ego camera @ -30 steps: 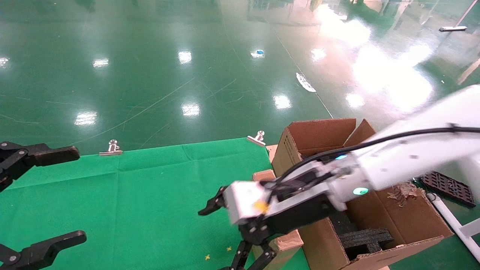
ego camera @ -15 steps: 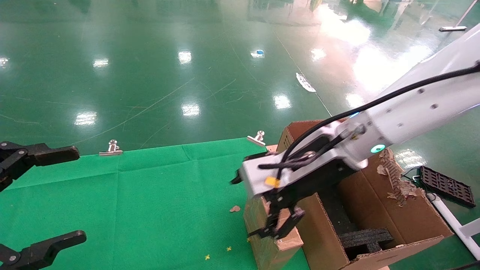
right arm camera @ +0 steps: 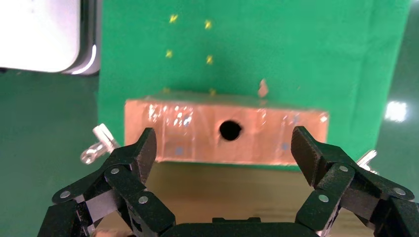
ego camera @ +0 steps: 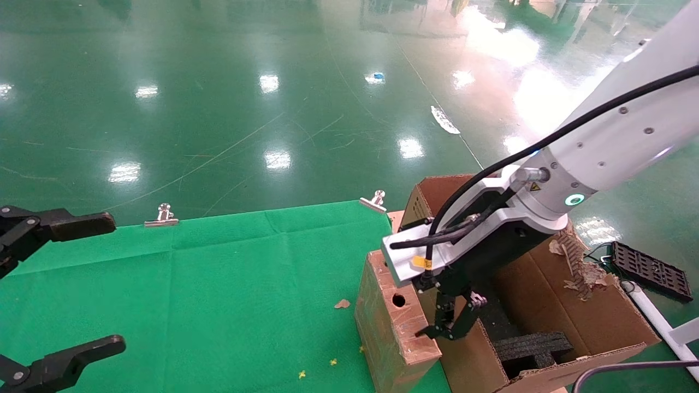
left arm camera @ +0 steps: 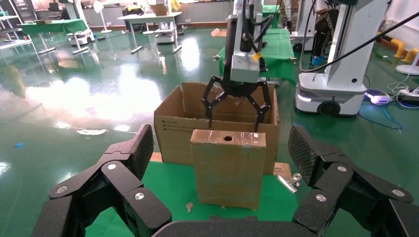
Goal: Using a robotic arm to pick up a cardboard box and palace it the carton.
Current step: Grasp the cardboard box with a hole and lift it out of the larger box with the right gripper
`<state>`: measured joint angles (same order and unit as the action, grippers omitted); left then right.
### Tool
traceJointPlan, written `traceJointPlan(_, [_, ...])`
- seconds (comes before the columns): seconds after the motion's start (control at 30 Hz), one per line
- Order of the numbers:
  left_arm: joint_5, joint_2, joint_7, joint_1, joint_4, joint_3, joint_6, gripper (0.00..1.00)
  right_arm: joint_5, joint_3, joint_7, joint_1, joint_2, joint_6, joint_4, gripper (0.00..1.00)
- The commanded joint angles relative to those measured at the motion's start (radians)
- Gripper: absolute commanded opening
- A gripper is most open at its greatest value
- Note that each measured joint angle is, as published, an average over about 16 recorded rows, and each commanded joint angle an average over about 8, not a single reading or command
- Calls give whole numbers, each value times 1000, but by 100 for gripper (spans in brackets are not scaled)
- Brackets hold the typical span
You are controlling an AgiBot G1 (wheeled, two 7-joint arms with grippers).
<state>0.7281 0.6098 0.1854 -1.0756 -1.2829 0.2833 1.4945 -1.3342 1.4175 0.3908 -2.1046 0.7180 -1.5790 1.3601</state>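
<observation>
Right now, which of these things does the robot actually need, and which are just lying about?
Needed:
- small brown cardboard box, standing on end
- big corrugated carton
- right gripper, open, above the carton's near wall

Lying about:
- silver binder clips
- black plastic grid on the floor
- left gripper, parked, open

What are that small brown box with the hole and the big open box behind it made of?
The cardboard box looks like scuffed brown cardboard, its narrow holed side glossy, perhaps taped. The carton looks like corrugated cardboard: fluted edges show, and one edge is ragged. The dark blocks inside look like foam.
</observation>
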Motion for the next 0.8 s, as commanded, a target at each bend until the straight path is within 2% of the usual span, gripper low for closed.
traceJointPlan(0.03, [0,0,0,0,0,0,0,100,1,53,17,-30,12,2,0,100])
traceJointPlan(0.4, [-1,0,0,0,0,1,0,100,9,243,138,-127,102,18,-2,100])
traceJointPlan(0.8, [-1,-1,-1,0,0,2,-1,100,38,349,238,-179,160,36,-3,100])
